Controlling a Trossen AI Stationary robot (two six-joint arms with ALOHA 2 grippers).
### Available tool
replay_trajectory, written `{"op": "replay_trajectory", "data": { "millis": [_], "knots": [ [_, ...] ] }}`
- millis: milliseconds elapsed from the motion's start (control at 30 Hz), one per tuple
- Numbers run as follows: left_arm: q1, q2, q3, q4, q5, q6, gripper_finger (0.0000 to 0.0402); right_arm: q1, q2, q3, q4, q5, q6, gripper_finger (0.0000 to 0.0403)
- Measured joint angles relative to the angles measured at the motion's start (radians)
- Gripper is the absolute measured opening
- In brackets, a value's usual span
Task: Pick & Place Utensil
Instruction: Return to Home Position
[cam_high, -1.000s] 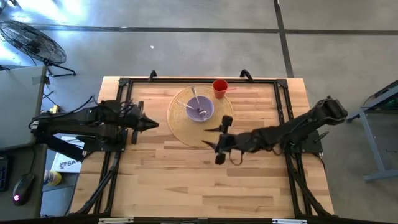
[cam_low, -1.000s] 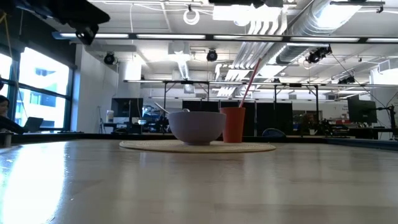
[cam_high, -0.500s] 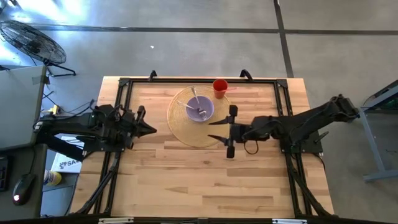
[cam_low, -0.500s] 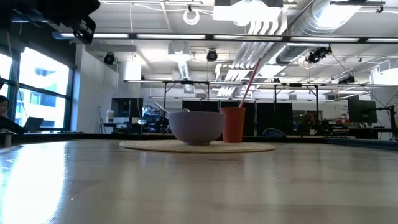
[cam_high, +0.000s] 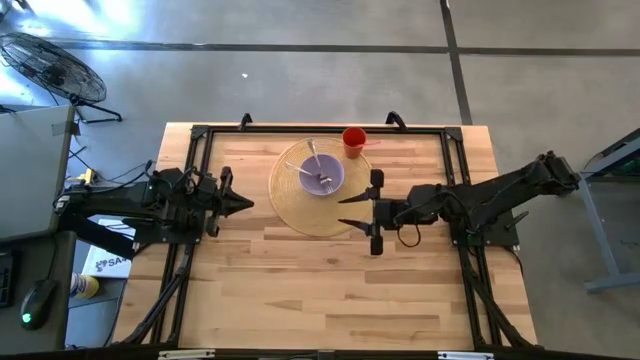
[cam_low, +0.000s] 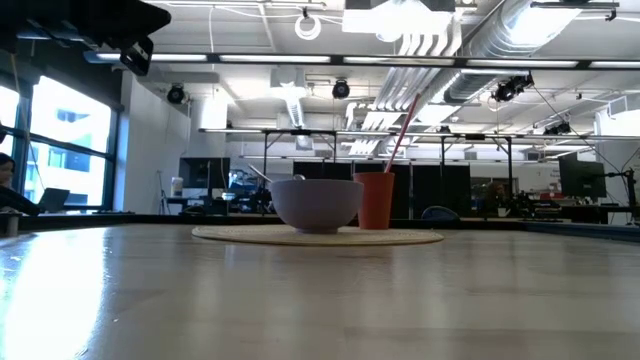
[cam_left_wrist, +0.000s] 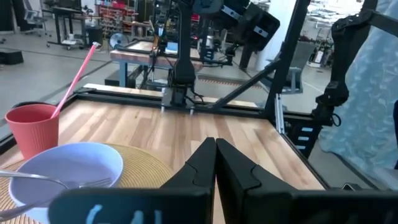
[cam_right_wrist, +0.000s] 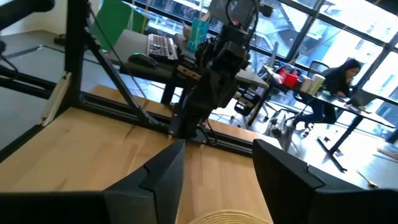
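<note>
A lavender bowl (cam_high: 322, 177) stands on a round woven mat (cam_high: 290, 205), with metal utensils (cam_high: 312, 160) lying in it and their handles leaning over its rim. The left wrist view shows the bowl (cam_left_wrist: 68, 168) and a fork (cam_left_wrist: 43, 181). My right gripper (cam_high: 347, 212) is open, level over the mat's right edge, its fingers pointing left and touching nothing. My left gripper (cam_high: 247, 203) is shut and empty, left of the mat, pointing at it. In its own view the right gripper (cam_right_wrist: 214, 158) shows its fingers wide apart, and the left gripper (cam_left_wrist: 216, 152) shows its fingertips together.
A red cup (cam_high: 353, 140) with a pink straw (cam_low: 398, 135) stands at the mat's far right, just behind the bowl (cam_low: 318, 205). Black frame rails (cam_high: 300, 128) run along the table's far and side edges. Bare wood lies between the mat and the near edge.
My right gripper has drawn back toward the table's right edge and a little toward the far edge, turning until it lies level and points left, its fingers still open. My left gripper has hardly shifted. Bowl, cup and mat have not moved.
</note>
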Motion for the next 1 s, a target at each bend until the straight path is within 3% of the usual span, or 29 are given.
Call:
{"op": "replay_trajectory", "data": {
  "millis": [633, 833, 1000],
  "knots": [
    [0.000, -0.001, -0.020, 0.001, -0.011, 0.084, 0.0007, 0.004, 0.000, -0.022, -0.036, -0.077, 0.026, 0.0181],
    [0.000, -0.033, -0.070, 0.013, -0.029, 0.115, 0.0007, 0.005, -0.091, -0.313, 0.292, -0.071, 0.053, 0.0181],
    [0.000, -0.079, -0.106, 0.011, -0.101, 0.145, 0.0007, 0.004, -0.291, -0.541, 0.479, 0.049, 0.100, 0.0181]
  ]
}}
